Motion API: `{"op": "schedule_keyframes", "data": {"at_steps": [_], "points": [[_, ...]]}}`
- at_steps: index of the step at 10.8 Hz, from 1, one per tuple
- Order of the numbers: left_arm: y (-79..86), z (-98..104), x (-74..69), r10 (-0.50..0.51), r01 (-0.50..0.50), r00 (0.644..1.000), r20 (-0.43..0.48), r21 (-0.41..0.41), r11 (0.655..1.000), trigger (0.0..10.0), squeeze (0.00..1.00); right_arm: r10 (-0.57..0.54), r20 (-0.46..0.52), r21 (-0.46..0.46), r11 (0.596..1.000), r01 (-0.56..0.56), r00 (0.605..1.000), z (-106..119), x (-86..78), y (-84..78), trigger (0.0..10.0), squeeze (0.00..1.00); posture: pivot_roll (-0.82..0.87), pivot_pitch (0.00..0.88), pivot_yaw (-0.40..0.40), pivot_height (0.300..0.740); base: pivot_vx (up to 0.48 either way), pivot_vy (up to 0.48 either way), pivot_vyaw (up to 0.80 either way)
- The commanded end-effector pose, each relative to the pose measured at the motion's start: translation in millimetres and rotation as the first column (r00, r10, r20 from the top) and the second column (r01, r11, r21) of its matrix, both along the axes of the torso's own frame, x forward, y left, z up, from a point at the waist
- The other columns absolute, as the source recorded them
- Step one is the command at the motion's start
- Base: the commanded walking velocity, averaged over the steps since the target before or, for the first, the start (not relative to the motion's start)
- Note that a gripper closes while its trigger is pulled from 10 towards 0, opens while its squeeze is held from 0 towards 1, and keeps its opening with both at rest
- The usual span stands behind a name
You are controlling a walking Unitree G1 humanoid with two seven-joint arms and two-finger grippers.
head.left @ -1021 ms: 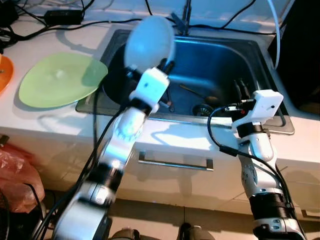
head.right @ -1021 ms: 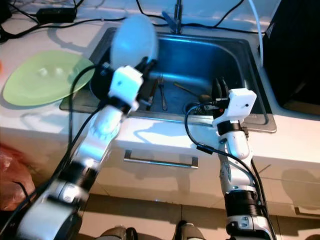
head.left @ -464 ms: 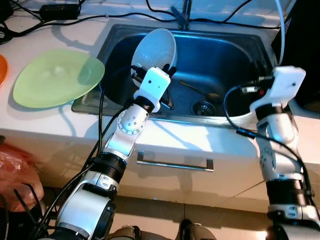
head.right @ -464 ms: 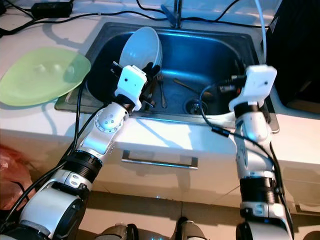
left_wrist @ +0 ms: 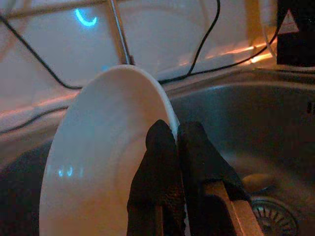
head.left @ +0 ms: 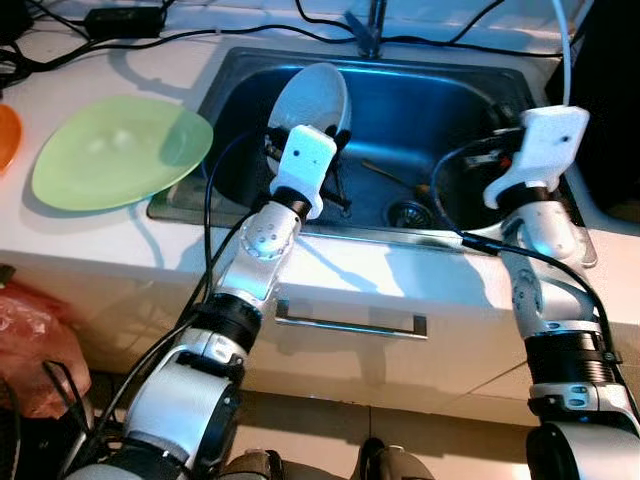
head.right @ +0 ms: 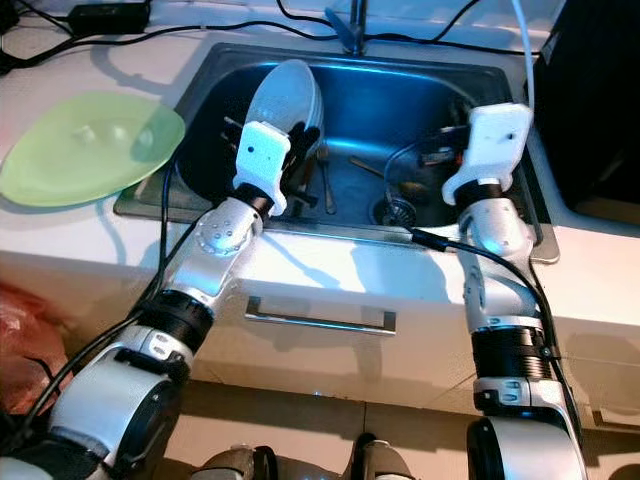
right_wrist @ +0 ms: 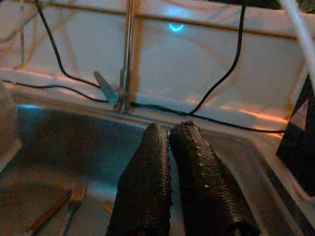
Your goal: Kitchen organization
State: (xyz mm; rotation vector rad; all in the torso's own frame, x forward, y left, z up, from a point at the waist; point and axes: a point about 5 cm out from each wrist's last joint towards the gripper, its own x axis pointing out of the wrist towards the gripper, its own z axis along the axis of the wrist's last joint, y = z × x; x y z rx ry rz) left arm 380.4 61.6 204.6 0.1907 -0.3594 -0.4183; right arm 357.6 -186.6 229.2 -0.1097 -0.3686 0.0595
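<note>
The left gripper (left_wrist: 171, 140) has its 2 black fingers pinched together on the rim of a white bowl (head.left: 311, 98), 1 finger on each face of the rim. The bowl is held on edge, tilted, above the left part of the steel sink (head.left: 445, 92); seen from the head, it sits at about 11 o'clock from the drain (head.left: 408, 213).

The right gripper (right_wrist: 170, 132) has its 2 fingers pressed side by side with nothing between them. It hangs over the right part of the sink, at about 2 o'clock from the drain, pointing toward the faucet (right_wrist: 127, 54) and the back wall.

On the sink floor lie a fork (head.right: 324, 178) just beside the left gripper and a spoon-like utensil (head.left: 392, 178) at about 10 o'clock from the drain, apart from the bowl.

On the white counter (head.left: 100, 240), a light green plate (head.left: 120, 152) rests at 9 o'clock from the sink, its edge reaching over the sink's left rim. Black cables (head.left: 200, 38) run along the counter behind the sink. A dark appliance (head.right: 590, 90) stands at 3 o'clock from the sink. A cabinet handle (head.left: 350, 324) runs below the counter front.
</note>
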Motion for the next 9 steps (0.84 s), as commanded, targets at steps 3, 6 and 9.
{"op": "schedule_keyframes", "data": {"at_steps": [3,6,9], "points": [[-2.2,11.1,3.9,0.014,-0.014,1.0,0.008,-0.06,0.998,10.0,1.0,0.006,-0.03,0.004,1.0,-0.006,1.0,-4.1,0.4,2.6,10.0,0.0,0.0,0.144,-0.001,0.74,0.0,0.0,0.0],[-1.2,12.7,5.0,0.034,-0.033,0.999,0.014,-0.069,0.997,10.0,1.0,0.013,-0.047,0.004,1.0,-0.013,0.999,-8.8,-0.6,3.9,10.0,0.0,0.0,0.144,-0.002,0.74,0.0,0.0,0.0],[3.6,16.0,5.8,0.091,-0.09,0.995,0.048,-0.036,0.995,10.0,0.0,0.006,-0.06,0.004,1.0,-0.006,0.998,-12.2,-1.6,1.5,10.0,0.0,0.0,0.158,-0.005,0.74,0.0,0.0,0.0]]}}
